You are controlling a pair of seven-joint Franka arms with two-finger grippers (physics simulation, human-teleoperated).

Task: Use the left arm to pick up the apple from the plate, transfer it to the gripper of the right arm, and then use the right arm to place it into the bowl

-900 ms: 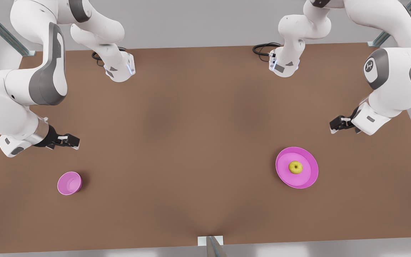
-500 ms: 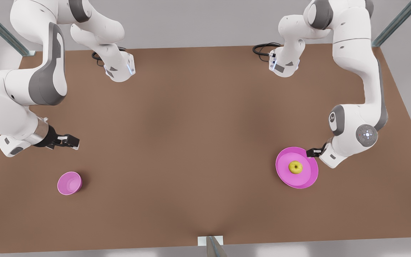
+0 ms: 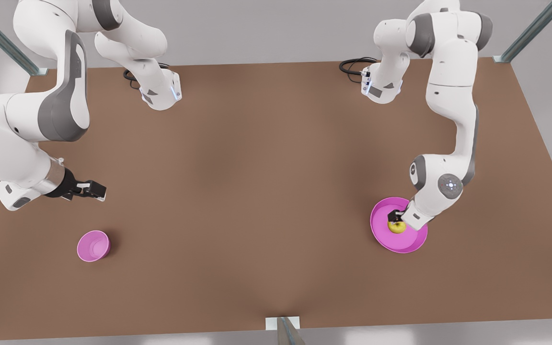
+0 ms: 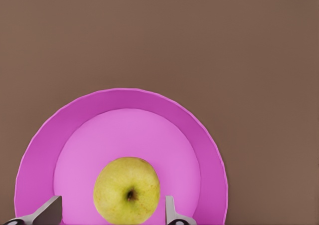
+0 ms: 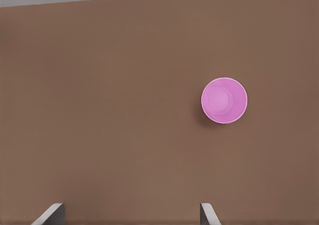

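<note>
A yellow-green apple [image 3: 397, 227] [image 4: 127, 190] lies in the middle of a pink plate [image 3: 385, 241] [image 4: 40, 150] on the front view's right. My left gripper [image 3: 395, 216] [image 4: 110, 214] hangs open right over the apple, one fingertip on each side of it, not closed on it. A small pink bowl [image 3: 93, 246] [image 5: 224, 100] stands on the front view's left. My right gripper [image 3: 95, 189] [image 5: 129, 214] waits open and empty above the table, a little behind the bowl.
The brown table [image 3: 257, 191] carries both arm bases [image 3: 161, 93] [image 3: 381, 88] at its far edge, each with a black cable. A small bracket [image 3: 282, 324] sits at the middle of the front edge. Open table lies between bowl and plate.
The left arm swung in from the table's right side and came down over the plate, its gripper now straddling the apple. The right arm, the bowl and the apple have stayed put.
</note>
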